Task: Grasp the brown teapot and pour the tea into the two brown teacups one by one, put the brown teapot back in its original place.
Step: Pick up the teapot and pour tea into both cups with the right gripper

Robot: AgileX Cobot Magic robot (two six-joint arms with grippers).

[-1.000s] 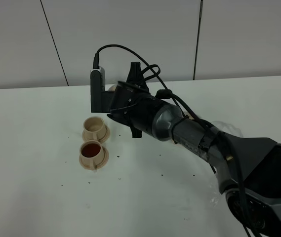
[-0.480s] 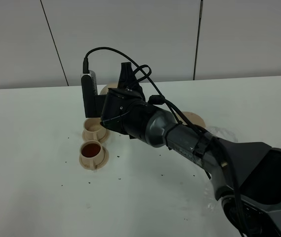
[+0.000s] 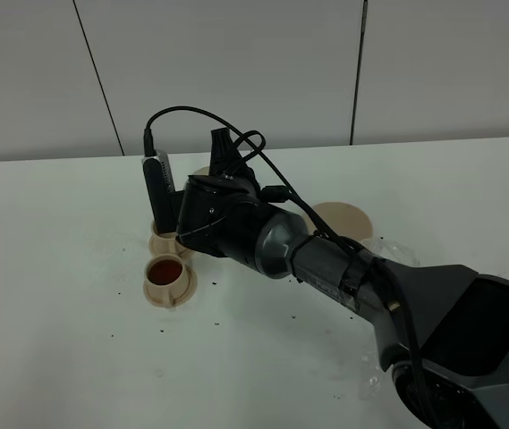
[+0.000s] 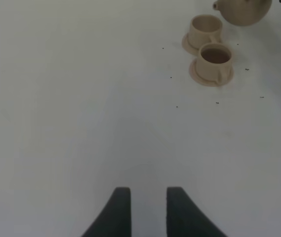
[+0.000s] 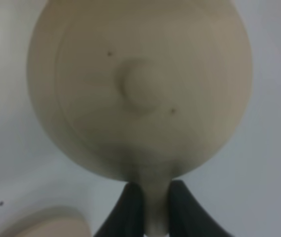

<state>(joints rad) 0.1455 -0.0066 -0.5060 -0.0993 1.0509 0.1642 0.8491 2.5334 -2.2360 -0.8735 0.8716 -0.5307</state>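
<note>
right gripper (image 5: 155, 195): clamped on the loop handle (image 5: 155, 219) of the brown teapot (image 4: 243, 12); handle fills the narrow gap between both fingers
right arm (image 3: 326, 255): reaches across from 4 o'clock to the left half of the table, wrist over the far teacup
teapot position: off its saucer, held in the air just beyond the far teacup; short spout (image 4: 216, 6) is the part nearest that cup
teapot tilt: cannot tell, the body is cropped in the left wrist view and mostly hidden behind the wrist in the exterior view
lid: on, round knob (image 5: 142, 91) centred in the right wrist view
far teacup (image 4: 205, 29): upright on its small saucer, inside looks pale; in the exterior view the wrist covers most of it
near teacup (image 3: 168, 275): at 6 o'clock of the far one, saucers nearly touching; dark reddish-brown tea inside, handle toward 6 o'clock
teapot saucer (image 3: 342, 217): flat tan disc at 3 o'clock of the cups, well apart from them, partly behind the arm, bare on the part that shows
left gripper (image 4: 145, 210): low over bare white table (image 3: 57, 357), well apart from the cups; fingers close together with a slim gap, nothing between them
table surface: dark specks (image 3: 160, 333) scattered around the cups
tan edge in the right wrist view (image 5: 41, 224): blurred, cannot tell whether cup or saucer
</note>
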